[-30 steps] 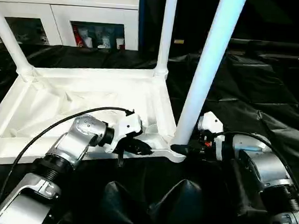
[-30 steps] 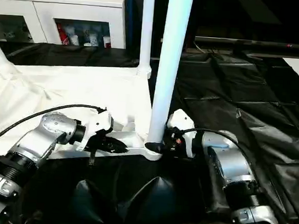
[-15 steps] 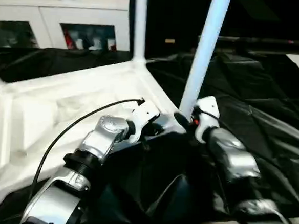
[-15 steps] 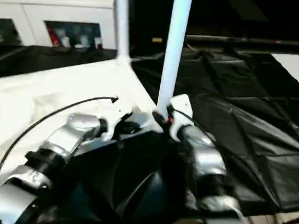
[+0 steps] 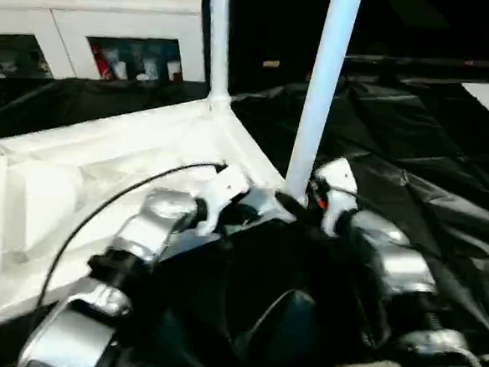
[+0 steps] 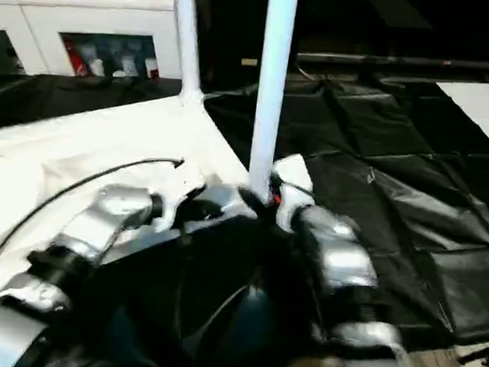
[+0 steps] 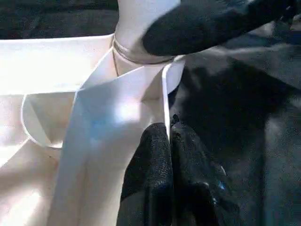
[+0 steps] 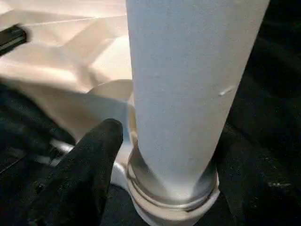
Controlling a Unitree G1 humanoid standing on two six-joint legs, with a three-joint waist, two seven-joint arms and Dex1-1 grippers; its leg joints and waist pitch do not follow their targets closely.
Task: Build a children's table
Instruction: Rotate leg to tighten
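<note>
Item: children's table, under assembly, lying inverted on the black-draped desk (image 5: 447, 164).

Tabletop (image 5: 102, 182): it is resting ribbed underside up, its near right corner socket (image 8: 174, 207) sitting between the two grippers.

Near leg (image 5: 323, 80): it is standing in that socket, long axis close to vertical, free end pointing up and out of frame. A far leg (image 5: 215, 39) is standing likewise at the far corner.

Right gripper (image 5: 297, 206): it is sitting at the base of the near leg, one black finger (image 8: 80, 179) lying against the leg just above the socket. The jaws are partly open, not closing on the leg.

Left gripper (image 7: 170, 141): its jaws are pinched together on the thin edge of the tabletop rim, just beside the socket.

Judgement: the right arm is nearer the leg, so any seating push would run down along the leg's axis into the socket while the left steadies the rim.
</note>
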